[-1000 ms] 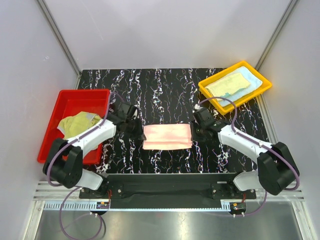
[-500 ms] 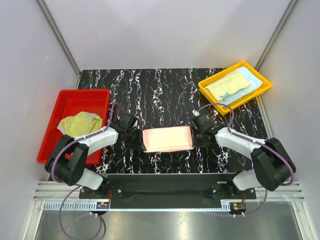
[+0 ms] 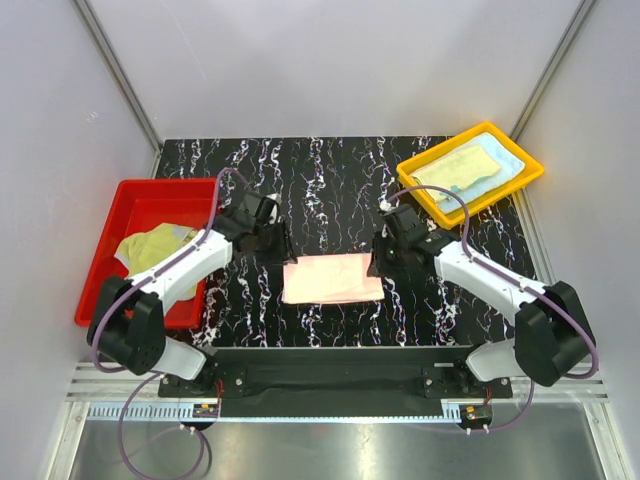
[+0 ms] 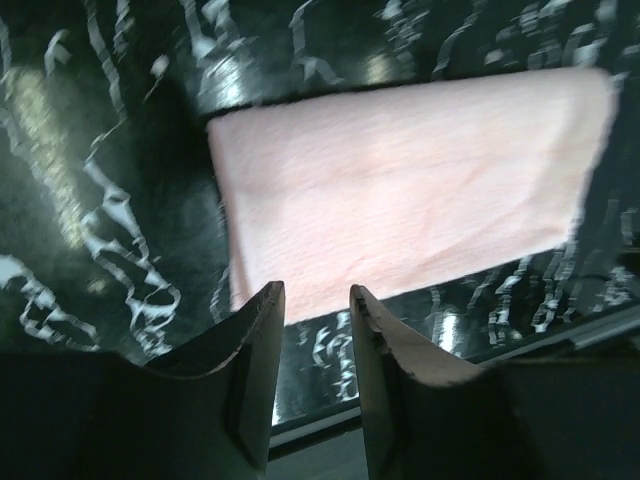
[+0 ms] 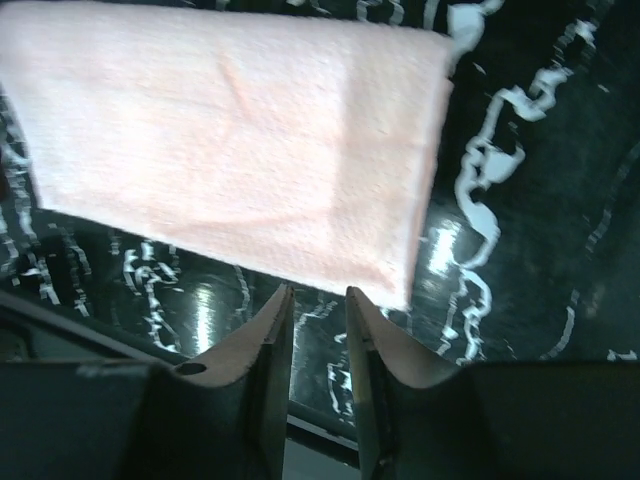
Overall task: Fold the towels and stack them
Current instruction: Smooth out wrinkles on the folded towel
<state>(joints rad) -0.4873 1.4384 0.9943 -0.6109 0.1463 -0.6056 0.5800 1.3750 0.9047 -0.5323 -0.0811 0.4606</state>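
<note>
Evidently the left gripper (image 4: 310, 300) and right gripper (image 5: 318, 300) hang empty, jaws parted, flanking the folded towel (image 3: 332, 278), which lies flat, ready for stacking.

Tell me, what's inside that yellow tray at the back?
The yellow tray holds a folded yellow-green towel lying on top of a light blue towel. Anything beneath them, including the tray's floor there, is covered.

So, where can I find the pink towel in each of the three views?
Top external: the pink towel lies in the lower centre.
Left wrist: it fills the upper middle and right.
Right wrist: it fills the upper left and middle.
Shared landmark: the black marbled table around it.
</note>
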